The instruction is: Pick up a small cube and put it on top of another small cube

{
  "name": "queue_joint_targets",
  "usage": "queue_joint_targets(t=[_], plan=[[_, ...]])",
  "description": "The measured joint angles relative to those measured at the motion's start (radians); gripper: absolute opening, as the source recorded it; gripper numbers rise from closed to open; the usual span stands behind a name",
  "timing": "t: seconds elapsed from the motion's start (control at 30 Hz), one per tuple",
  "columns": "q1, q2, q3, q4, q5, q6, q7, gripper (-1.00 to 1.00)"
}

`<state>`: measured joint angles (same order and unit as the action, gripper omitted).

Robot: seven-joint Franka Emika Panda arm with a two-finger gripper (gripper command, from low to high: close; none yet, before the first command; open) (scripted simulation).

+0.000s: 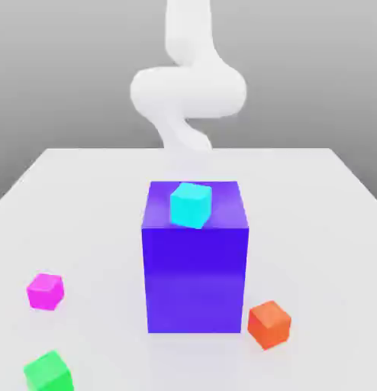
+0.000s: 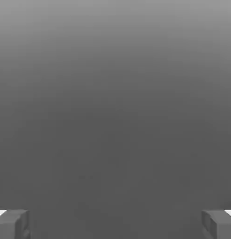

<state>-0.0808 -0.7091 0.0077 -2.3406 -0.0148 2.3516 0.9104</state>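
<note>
Green cube [image 1: 48,372] nearest on pale, seemingly glossy table [image 1: 85,198].

Bright, even, soft light; faint shadows under blocks; hand view dim grey.

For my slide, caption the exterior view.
Cyan cube atop blue-violet block; magenta cube, green cube, orange cube on table.
</note>
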Motion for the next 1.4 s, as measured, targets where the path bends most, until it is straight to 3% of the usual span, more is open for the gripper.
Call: queue_joint_targets(t=[0.3,0.53,0.73,0.93,0.97,1.2,1.4], plan=[[-0.27,0.334,-0.007,-0.148,-0.057,0.188,0.406,0.0],[-0.42,0.586,-0.073,-0.261,-0.071,0.332,0.694,0.0],[-0.532,0.803,-0.125,-0.353,0.037,0.459,0.846,0.0],[-0.587,1.02,-0.063,-0.328,0.124,0.627,0.813,0.0],[-0.593,1.043,-0.056,-0.324,0.127,0.646,0.81,-1.0],[-0.594,1.043,-0.055,-0.324,0.126,0.647,0.812,-1.0],[-0.567,0.85,-0.097,-0.361,0.06,0.492,0.863,-1.0]])
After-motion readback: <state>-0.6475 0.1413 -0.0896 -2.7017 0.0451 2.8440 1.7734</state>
